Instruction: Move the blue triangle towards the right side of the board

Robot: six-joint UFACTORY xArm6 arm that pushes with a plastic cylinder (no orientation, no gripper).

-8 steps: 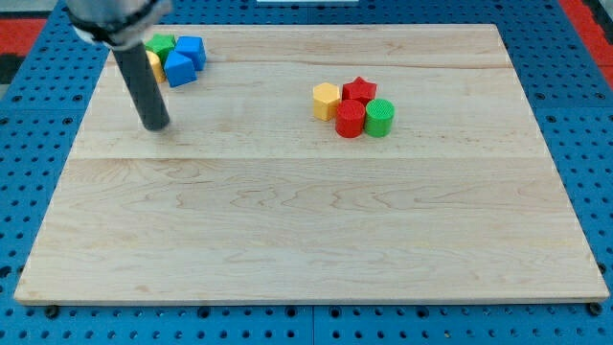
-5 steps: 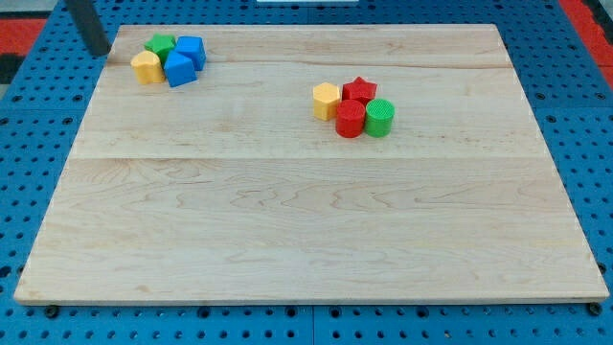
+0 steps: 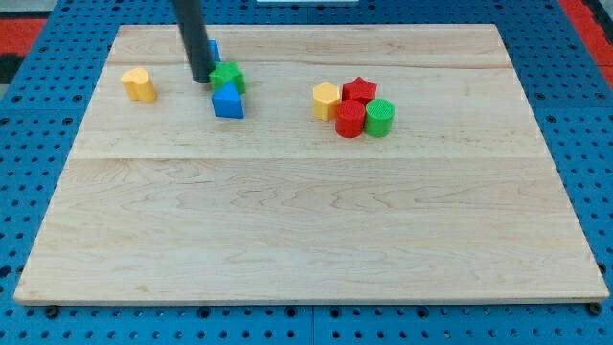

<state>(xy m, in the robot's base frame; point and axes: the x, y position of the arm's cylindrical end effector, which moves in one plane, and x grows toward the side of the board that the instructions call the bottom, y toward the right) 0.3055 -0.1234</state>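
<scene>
Blue triangle [image 3: 228, 101] lies just below green block [image 3: 229, 76], touching it. My tip [image 3: 201, 79] sits just left of green block. No hand on this rig; the rod holds nothing.

- Pale wood board [image 3: 316, 220], visible grain, smooth with a soft satin sheen, joined from planks.
- Dark rod, matt black, smooth down to my tip [image 3: 200, 79].
- Blue triangle [image 3: 228, 101]: plastic-looking, faintly glossy.
- Green block [image 3: 230, 76]: same plastic look.
- Green cylinder [image 3: 379, 117] and red cylinder [image 3: 350, 119]: finely ribbed sides, like printed plastic.
- Yellow block [image 3: 140, 84]: smooth, matt plastic.
- Blue perforated base [image 3: 38, 144] around the board: painted, slight shine.
</scene>
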